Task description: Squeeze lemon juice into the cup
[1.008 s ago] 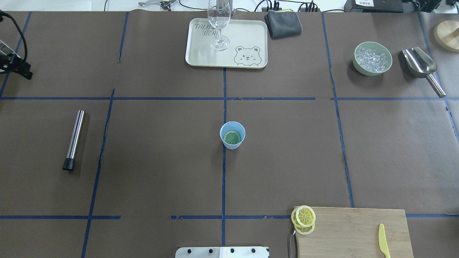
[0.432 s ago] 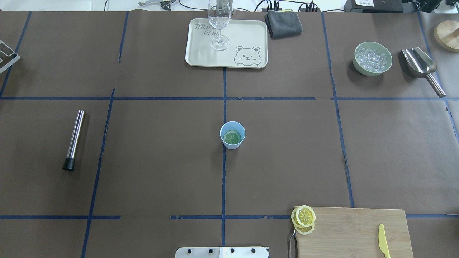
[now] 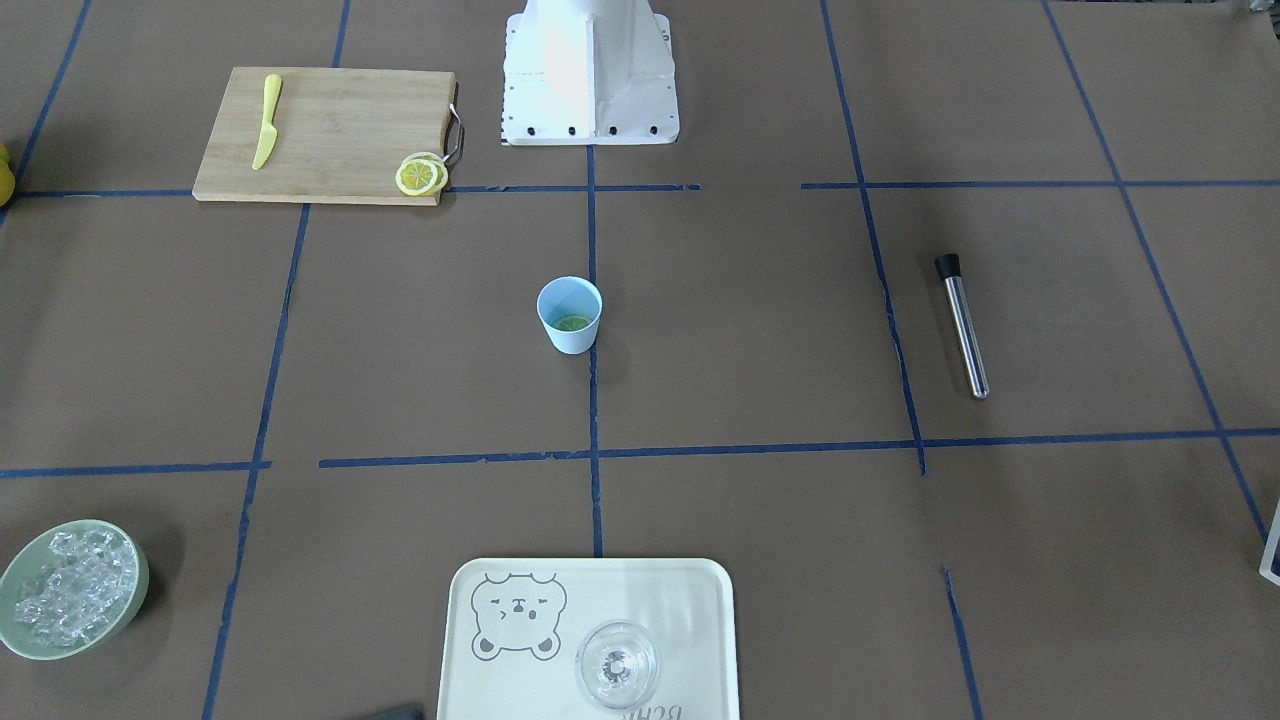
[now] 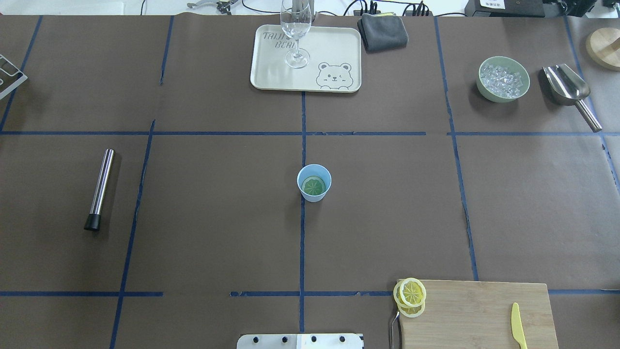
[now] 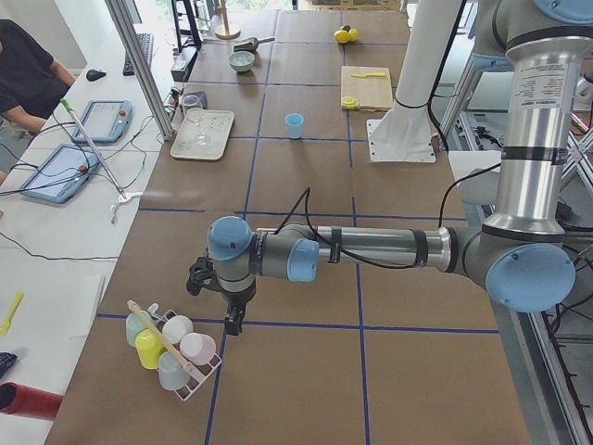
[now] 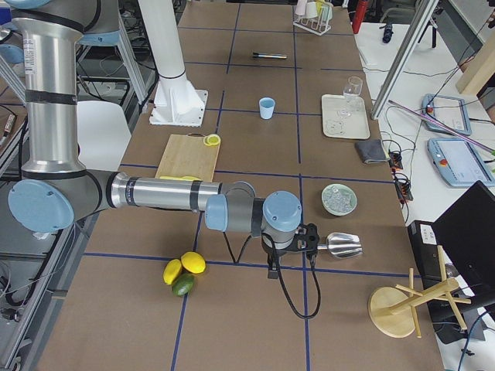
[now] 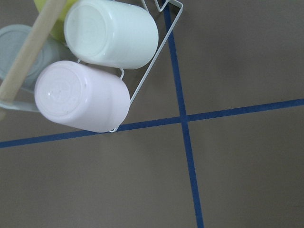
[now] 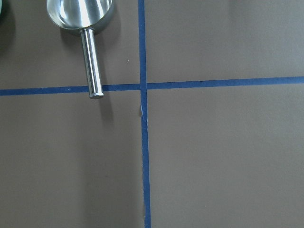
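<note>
Located the lemon (image 4: 412, 292) as the top slice of a small flat stack on the cutting board (image 4: 477, 312), at the board corner nearest the middle of the tabletop (image 4: 193, 218), slightly overhanging the edge. Located the cup (image 4: 314, 182) upright on the centre tape line, well apart from the board. Noted a greenish round slice lying flat in its bottom.

No long axis to record for a round slice. Lying flat, so judged to call for a near-vertical approach, closing across the overhanging edge.

Placed the right hand (image 6: 271, 270) out at the right end of the tabletop, pointing down, forearm stretched low and level, just beside the handle of the metal scoop (image 8: 88, 28). Saw only paper and tape directly beneath it in the wrist view. From there, put the lemon inward along the tabletop and back toward the robot's base.

Placed the left hand (image 5: 232, 324) at the opposite end, pointing down beside the wire rack of cups (image 5: 171, 357), forearm likewise level.

Judged the right arm the nearer to the board, both being on the same half. Cannot tell from the side views whether either hand is wide or narrow.
</note>
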Available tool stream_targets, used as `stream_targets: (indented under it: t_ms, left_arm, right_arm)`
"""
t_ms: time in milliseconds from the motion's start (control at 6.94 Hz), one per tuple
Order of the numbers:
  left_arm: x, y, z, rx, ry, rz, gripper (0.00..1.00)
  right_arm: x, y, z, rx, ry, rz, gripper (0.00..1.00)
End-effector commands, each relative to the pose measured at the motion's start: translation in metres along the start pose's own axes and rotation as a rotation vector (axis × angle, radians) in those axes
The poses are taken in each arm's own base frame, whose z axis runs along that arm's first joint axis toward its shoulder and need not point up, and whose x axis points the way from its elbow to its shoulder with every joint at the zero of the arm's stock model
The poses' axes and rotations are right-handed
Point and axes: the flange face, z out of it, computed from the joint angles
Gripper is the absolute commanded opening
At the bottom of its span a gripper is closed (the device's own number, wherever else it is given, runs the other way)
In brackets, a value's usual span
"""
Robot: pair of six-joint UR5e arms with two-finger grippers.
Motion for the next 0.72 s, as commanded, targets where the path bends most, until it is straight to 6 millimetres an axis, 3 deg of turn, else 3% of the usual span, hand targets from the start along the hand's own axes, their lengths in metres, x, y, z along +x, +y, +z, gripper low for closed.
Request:
stream_targets:
  t_ms: [0, 576]
  left_arm:
    - [-0.007, 0.007, -0.002, -0.001, 0.012, -0.020, 1.00]
    - [0.006, 0.009, -0.011, -0.048, 0.078, -0.073, 1.00]
  right_arm:
    - [-0.001, -0.003, 0.004, 0.016, 0.001, -0.027, 1.00]
    - [-0.003, -0.004, 0.004, 0.017, -0.001, -0.033, 1.00]
